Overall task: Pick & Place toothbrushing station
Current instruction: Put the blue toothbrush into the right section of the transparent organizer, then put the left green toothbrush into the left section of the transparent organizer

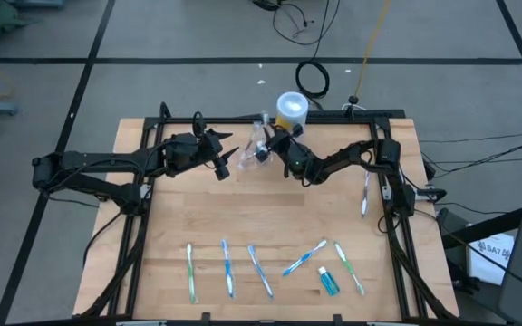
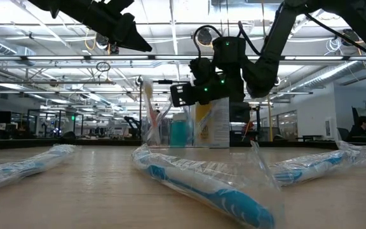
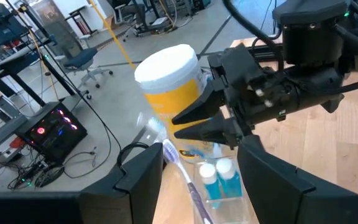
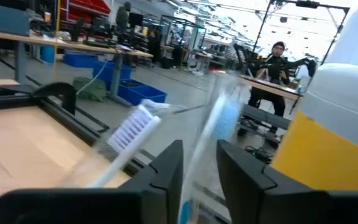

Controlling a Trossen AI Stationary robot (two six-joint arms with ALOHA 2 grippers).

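In the high view, the cup [image 1: 259, 145] stands near the upper middle of the frame, just beside the yellow container [image 1: 292, 110], and both arms meet over it: the left pincer [image 1: 227, 156] is just left of the cup and the right pincer [image 1: 275, 143] is at its right side. Several toothbrushes [image 1: 227, 268] and a small blue tube [image 1: 328, 281] lie in a row in the lower part of the frame, and one more brush [image 1: 365, 195] lies at the right. In the low view, the cup [image 2: 170, 129] is in the centre, with a blue tube and a brush inside, and the right pincer [image 2: 189, 94] hangs just above its rim; wrapped brushes [image 2: 202, 184] lie in front. In the left wrist view, the left pincer [image 3: 188, 163] stands partly open with nothing between its fingers, and the cup [image 3: 219, 186] is just ahead of it; the right pincer [image 3: 188, 124] points at the cup with its jaws nearly together. In the right wrist view, a narrow gap shows between the fingers [image 4: 160, 171], with a wrapped brush [image 4: 132, 130] and the clear rim there; whether it grips I cannot tell. The risk, I think, is that the light cup tips or slides against the container if either pincer pushes its rim, and the brush inside may fall out. The bench [image 1: 243, 217] is pale wood in a dark frame. Around it is a large workshop with grey floor, cables, desks, and a seated person [image 4: 277, 59] far behind.
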